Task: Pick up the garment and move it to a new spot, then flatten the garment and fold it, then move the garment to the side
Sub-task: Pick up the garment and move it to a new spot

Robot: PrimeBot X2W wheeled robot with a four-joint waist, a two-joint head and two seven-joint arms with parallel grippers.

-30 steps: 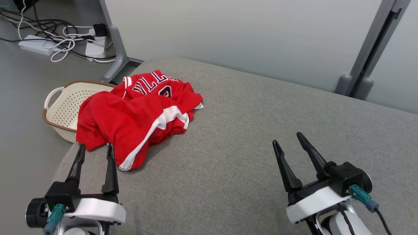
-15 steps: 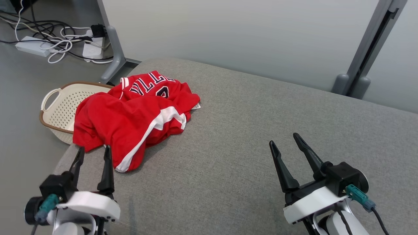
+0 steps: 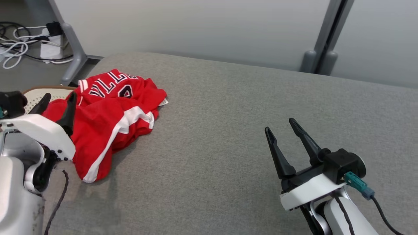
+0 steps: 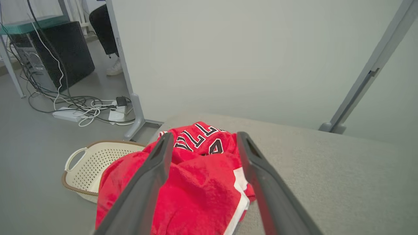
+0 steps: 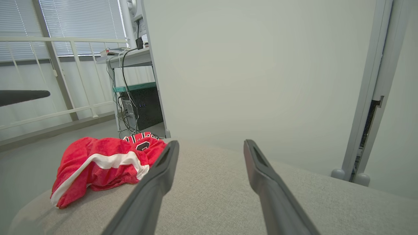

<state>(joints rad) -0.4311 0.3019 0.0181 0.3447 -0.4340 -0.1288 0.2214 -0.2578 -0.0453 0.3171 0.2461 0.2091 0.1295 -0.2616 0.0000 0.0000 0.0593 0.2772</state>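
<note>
Head view shows a wide grey fabric cushion with a rounded left end, running across the scene in front of a pale, plain wall panel. The red garment lies crumpled at the far left end of the cushion. It has a white stripe and dark lettering edged in white, and part of it hangs over the left edge. Just beyond that edge a cream perforated basket with a brown rim stands on the grey floor, partly under the hanging cloth.

The left gripper is at the garment's left side, fingers apart. In the left wrist view the red cloth lies beyond and between them, but I cannot tell whether they touch it. The right gripper is over bare cushion at the near right, well apart from the garment, its fingers also spread.

Beside the panel's grey leg at the far left, white and black cables and a power strip lie on the floor. Farther back stands a black computer tower under a desk, and a person's shoe is near it. A grey upright post rises behind the cushion at the far right. The right wrist view takes in a white railing and window blinds to the left.
</note>
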